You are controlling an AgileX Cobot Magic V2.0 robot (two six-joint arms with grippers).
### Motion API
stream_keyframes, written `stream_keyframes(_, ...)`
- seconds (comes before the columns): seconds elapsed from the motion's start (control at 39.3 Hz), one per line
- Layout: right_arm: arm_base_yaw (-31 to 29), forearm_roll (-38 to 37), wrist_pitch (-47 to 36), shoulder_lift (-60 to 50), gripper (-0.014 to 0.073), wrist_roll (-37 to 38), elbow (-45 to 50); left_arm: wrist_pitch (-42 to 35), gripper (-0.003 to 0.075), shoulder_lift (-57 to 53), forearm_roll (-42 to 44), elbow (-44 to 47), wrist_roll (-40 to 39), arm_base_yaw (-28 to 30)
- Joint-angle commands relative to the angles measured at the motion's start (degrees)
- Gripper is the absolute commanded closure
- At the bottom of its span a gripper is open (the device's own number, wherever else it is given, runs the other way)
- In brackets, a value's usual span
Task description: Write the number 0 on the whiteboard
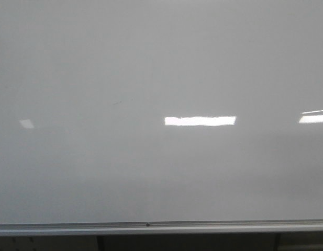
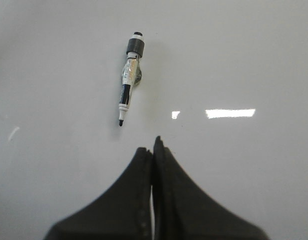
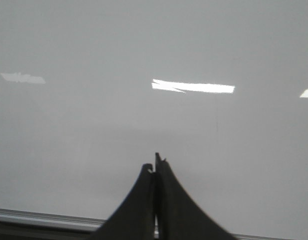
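The glossy pale grey whiteboard (image 1: 151, 63) bears only glare; a marker (image 2: 129, 82) lies on it. Both arms' jaws are together.

- I seem to be in an office, classroom or lab; little shows to settle which.
- A glossy whiteboard (image 1: 98, 172) fills nearly my whole front view, with a silver frame strip (image 1: 203, 227) along the bottom of the frame.
- Long rectangular reflections (image 1: 200, 121) at centre right suggest ceiling strip lights.
- A dry-erase marker (image 2: 129, 80) lies on the board, upper centre of my left wrist view.
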Motion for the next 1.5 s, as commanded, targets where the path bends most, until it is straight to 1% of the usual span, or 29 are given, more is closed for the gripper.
stream_keyframes(0.0,-0.5,-0.5,-4.1,-0.8,0.0662,0.0,0.0,-4.9,0.074,-1.0,-0.1,1.2,-0.7,-0.4)
stream_keyframes(1.04,-0.5,-0.5,-4.1,-0.8,0.0662,0.0,0.0,-4.9,0.074,-1.0,-0.1,1.2,-0.7,-0.4)
stream_keyframes(1.48,-0.5,-0.5,-6.9,-0.8,0.0662,0.0,0.0,-5.6,0.074,-1.0,-0.1,1.2,-0.7,-0.4)
